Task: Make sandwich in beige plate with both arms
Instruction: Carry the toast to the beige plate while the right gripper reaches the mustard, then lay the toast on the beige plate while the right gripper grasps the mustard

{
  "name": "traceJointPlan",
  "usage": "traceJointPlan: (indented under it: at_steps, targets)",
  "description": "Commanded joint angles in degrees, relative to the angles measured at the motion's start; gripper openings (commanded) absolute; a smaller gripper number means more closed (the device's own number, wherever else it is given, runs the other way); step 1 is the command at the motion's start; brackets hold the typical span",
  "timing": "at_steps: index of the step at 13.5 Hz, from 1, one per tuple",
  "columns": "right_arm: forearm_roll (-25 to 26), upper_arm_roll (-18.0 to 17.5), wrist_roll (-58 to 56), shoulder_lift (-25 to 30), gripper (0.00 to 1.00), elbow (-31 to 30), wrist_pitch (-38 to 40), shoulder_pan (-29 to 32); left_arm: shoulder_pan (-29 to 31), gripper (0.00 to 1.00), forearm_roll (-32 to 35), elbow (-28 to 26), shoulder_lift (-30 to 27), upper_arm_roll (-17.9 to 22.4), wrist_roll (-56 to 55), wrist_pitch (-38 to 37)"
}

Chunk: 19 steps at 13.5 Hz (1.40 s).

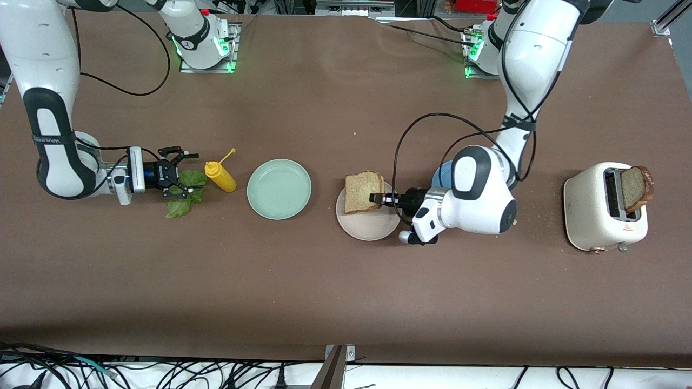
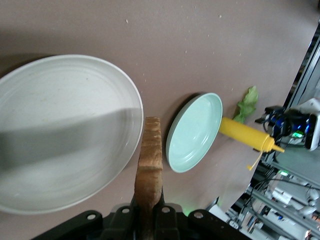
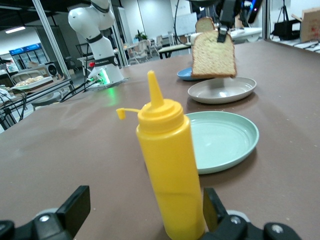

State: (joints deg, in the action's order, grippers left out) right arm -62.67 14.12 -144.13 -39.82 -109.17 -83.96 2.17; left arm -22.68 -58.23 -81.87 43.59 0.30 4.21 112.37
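Your left gripper (image 1: 374, 198) is clamped on the edge of a bread slice (image 1: 363, 191), holding it upright over the beige plate (image 1: 367, 227); the plate itself is bare. Outward from it, the left arm (image 1: 481, 189) comes from its base over a blue plate (image 1: 442, 174), of which you see only an edge. Your right gripper (image 1: 181, 172) hangs with its fingers wide apart, holding nothing, over the lettuce (image 1: 184, 197), apparently just above the leaf. Beside the leaf stand the mustard bottle (image 1: 221, 176) and the mint plate (image 1: 279, 188). A second slice (image 1: 637, 187) stands in the toaster (image 1: 603, 208). Judged from this, assembly has barely begun: first slice, lettuce and top slice all remain to be laid.
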Motion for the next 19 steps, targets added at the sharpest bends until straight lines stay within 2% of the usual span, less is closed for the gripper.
traceJointPlan:
  at_steps: [1, 7, 10, 11, 12, 13, 14, 15, 16, 17, 19]
  targets:
    - [-1.6, -1.4, -2.1, -1.0, 1.0, 1.1, 2.6, 0.3, -1.0, 0.0, -2.8, 2.2, 2.5, 0.8, 0.9, 1.9]
    - [-6.8, -2.3, -4.8, -2.5, 1.0, 1.3, -0.8, -0.1, -0.7, 0.0, -2.6, 1.5, 3.4, 0.9, 9.0, 1.9]
    - [-7.2, -2.3, -4.9, -2.9, 0.99, 1.1, -0.2, -1.3, -1.0, 0.0, -2.4, 1.3, 4.5, 0.9, 11.2, 2.0]
    - [-7.2, -2.4, -4.8, -3.1, 0.99, 1.0, -0.2, -1.8, -1.0, 0.05, -2.3, 1.3, 4.6, 0.9, 11.3, 1.9]
    - [-7.2, -2.3, -4.8, -3.4, 0.97, 0.9, -0.2, -2.4, -0.9, 0.39, -2.2, 1.3, 4.7, 1.0, 12.3, 1.9]
    - [-7.2, -2.4, -4.9, -3.5, 0.82, 1.0, -0.2, -2.4, -0.6, 0.66, -2.2, 1.2, 5.0, 1.0, 14.8, 1.9]
    - [-7.2, -2.3, -5.0, -3.5, 0.54, 1.1, -0.1, -2.4, -0.5, 0.81, -2.2, 1.1, 5.1, 1.0, 16.7, 1.9]
    - [-7.2, -2.4, -5.0, -3.5, 0.22, 1.3, -0.1, -2.3, -0.4, 0.91, -2.2, 0.9, 5.1, 1.3, 16.6, 1.9]
    - [-7.2, -2.4, -4.9, -3.4, 0.06, 1.3, 0.0, -2.3, -0.3, 0.97, -2.2, 0.1, 5.0, 1.7, 16.7, 1.7]
    - [-7.2, -2.3, -4.5, -3.2, 0.0, 1.6, 0.1, -2.3, 0.8, 0.99, -1.9, -0.4, 4.9, 1.9, 16.7, 1.5]
    - [-7.3, -2.3, -2.9, -2.9, 0.0, 1.9, 1.6, -2.0, 1.9, 0.99, 1.8, -0.5, 4.4, 1.8, 16.2, 1.3]
